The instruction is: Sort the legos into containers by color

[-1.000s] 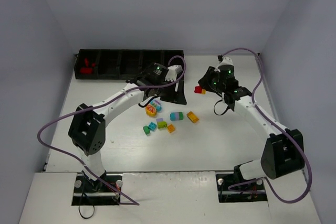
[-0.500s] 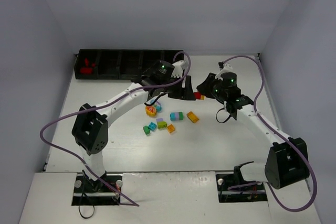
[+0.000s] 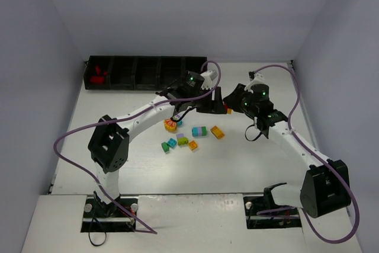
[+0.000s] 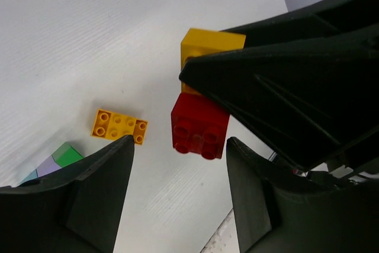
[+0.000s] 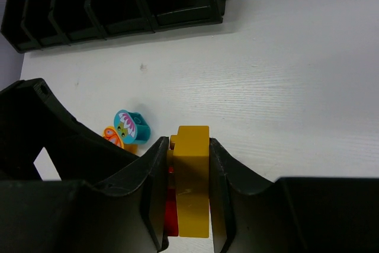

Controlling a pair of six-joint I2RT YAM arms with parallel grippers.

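Nearest the arm bases, about mid-surface (image 3: pixel 237 164): the legos (image 3: pixel 182 140), lying loose in a small cluster. Noted among them: a green brick (image 3: pixel 165 147); a cyan brick (image 3: pixel 172 142) just beside it; an orange brick (image 3: pixel 193 145); a cyan-and-lilac brick (image 3: pixel 199 130); a flat orange plate (image 3: pixel 217 132), studs up; a rounded orange piece (image 3: pixel 170 125). All within the sweep of the left arm (image 3: pixel 139 114).

Just beyond the cluster and to its right, above the surface: both wrists nose to nose.
- Right jaws: closed tight on a two-coloured brick (image 5: pixel 192 188), yellow joined to red. Yellow part pinched flat between the two fingers (image 5: pixel 151 194), as seen from the right wrist.
- Left jaws: standing apart, gripping nothing. From the left wrist, the red half (image 4: pixel 200 127) of that same brick in line with the gap between the fingers (image 4: pixel 98 194), a little ahead of them. Contact between these fingers and the brick: cannot tell.
- Below the wrists, on the surface: a cyan rounded piece (image 5: pixel 131 125) printed with a flower, just beside the rounded orange piece.

Farthest back, along the far edge toward the left: the containers (image 3: pixel 148 85), one long black tray of five open compartments in a row. Holds red bricks (image 3: pixel 98 75) in the leftmost compartment. Remaining four too dark to judge from above.
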